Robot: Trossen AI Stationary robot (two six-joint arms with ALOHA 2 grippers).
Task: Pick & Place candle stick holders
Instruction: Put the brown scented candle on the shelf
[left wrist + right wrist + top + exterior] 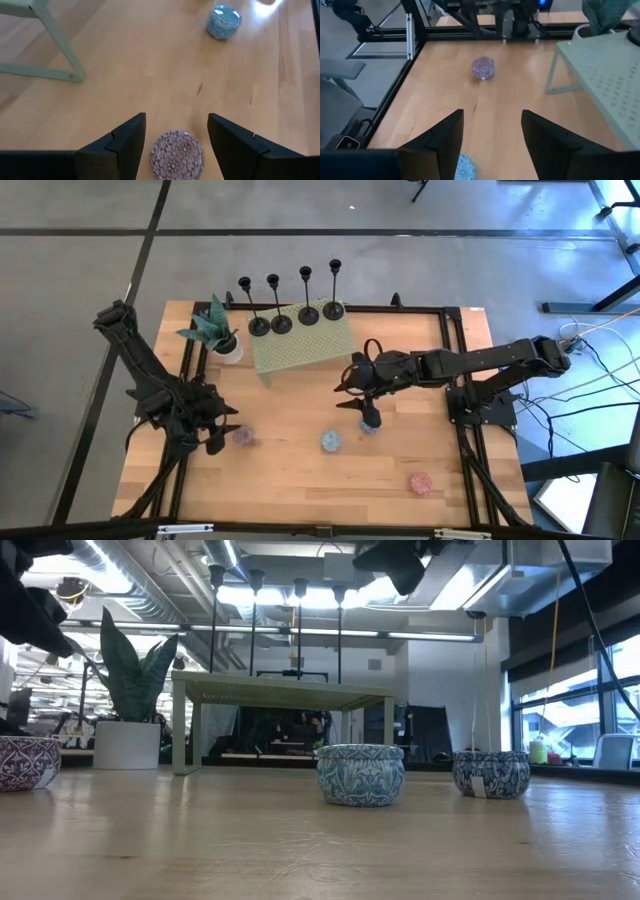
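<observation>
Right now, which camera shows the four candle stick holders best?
The high view: all four candle stick holders stand in a row on the green stand, bases visible. The low view shows only stems and cups against bright lights. The left wrist view shows none; the right wrist view shows only part of one base.

Site: robotics lab in an open industrial hall.
I note a wooden table in a black metal frame, bare concrete floor, loose cables, exposed ceiling ducts, strip lights and tall windows.
</observation>
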